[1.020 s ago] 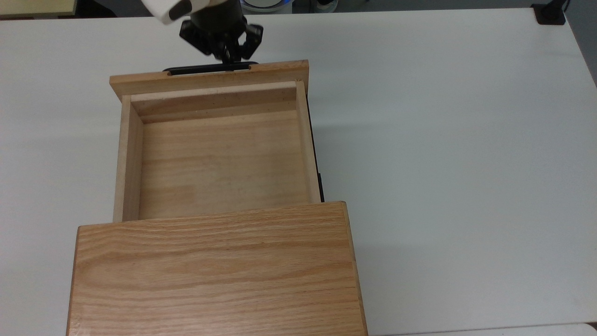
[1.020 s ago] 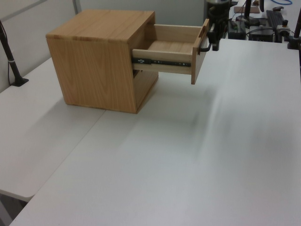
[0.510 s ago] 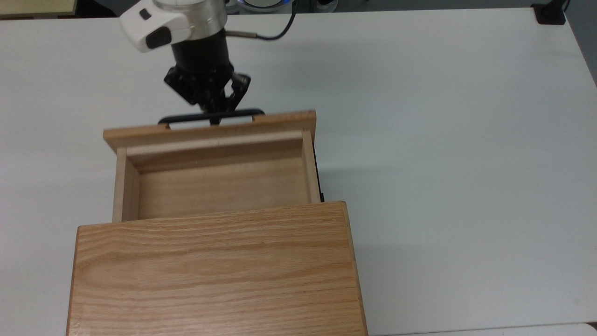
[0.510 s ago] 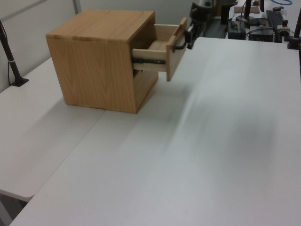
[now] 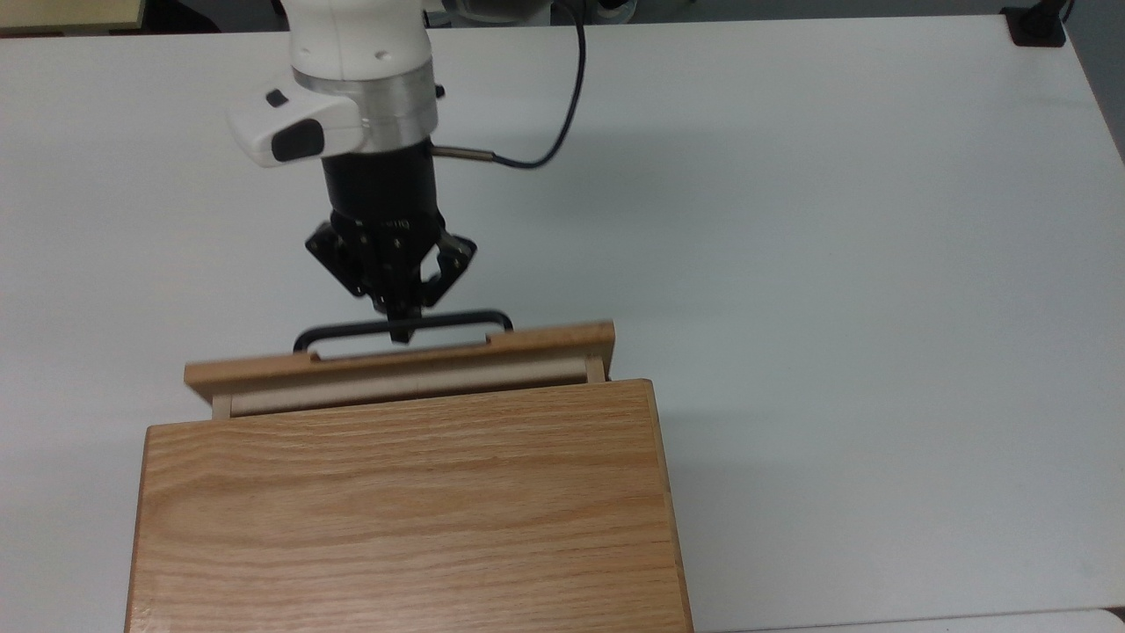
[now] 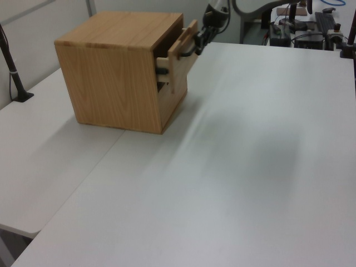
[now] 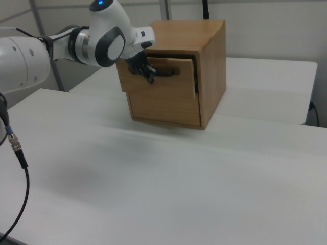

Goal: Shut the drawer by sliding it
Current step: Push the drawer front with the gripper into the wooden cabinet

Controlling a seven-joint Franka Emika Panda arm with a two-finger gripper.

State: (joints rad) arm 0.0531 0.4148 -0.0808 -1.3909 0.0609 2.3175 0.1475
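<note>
1. We see the drawer point(image 5: 400, 365) nearly home. In the top view a narrow strip of its pale front wall shows between the front panel and the cabinet point(image 5: 404, 510). In the right view the panel stands slightly proud of the cabinet face, with a small gap at the right view's right edge.

2. The black bar handle point(image 5: 402, 330) runs along the front panel and stands off it on two short legs. We judge it the natural place to take hold or push, near its middle, so the load stays even on both slides.

3. The drawer looks like a stiff, light wooden box on metal runners. We expect it to glide with little force and stop hard against the cabinet. Off-centre pushing could rack it in its opening.

4. The end effector point(image 5: 402, 327) meets the handle at mid-span. In the top view its fingertips come together narrowly on the bar, so we read them as pinched on it, with the linkage spread above. In the right view the end effector point(image 7: 145, 70) sits against the panel front.

5. The cabinet sits on the white counter point(image 5: 835, 264), which could let it skid if the last push lands too hard.

6. We judge the closing as almost finished, with a short, gentle travel remaining.
</note>
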